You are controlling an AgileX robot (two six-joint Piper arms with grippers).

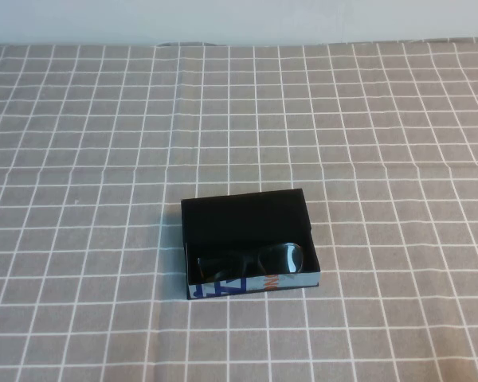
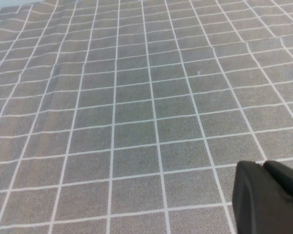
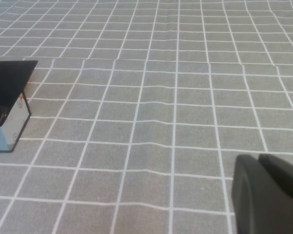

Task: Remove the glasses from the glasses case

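The left gripper (image 2: 268, 197) shows only in its own wrist view as a dark, cropped bulk at the corner of the frame, over bare cloth; whether its fingers are apart or together cannot be told. The right gripper (image 3: 268, 195) appears the same way in the right wrist view, cut off by the frame edge, and its state cannot be told either. Neither gripper appears in the high view.

One pair of black plastic-framed glasses (image 1: 251, 261) lies inside one small rectangular black glasses case (image 1: 247, 227), against the case's near, white front wall printed with blue and orange marks. The glasses' long axis runs left to right, parallel to that front wall. The dark frame merges with the black interior, so the arms are hard to make out; the right lens catches light and reads clearest. The case's long axis also runs left to right, turned slightly. In the right wrist view only a corner of the case (image 3: 10, 105) shows, cropped by the frame edge, well apart from the right gripper.

The case sits near the middle of the grey cloth surface (image 1: 382, 119) with its white grid lines.
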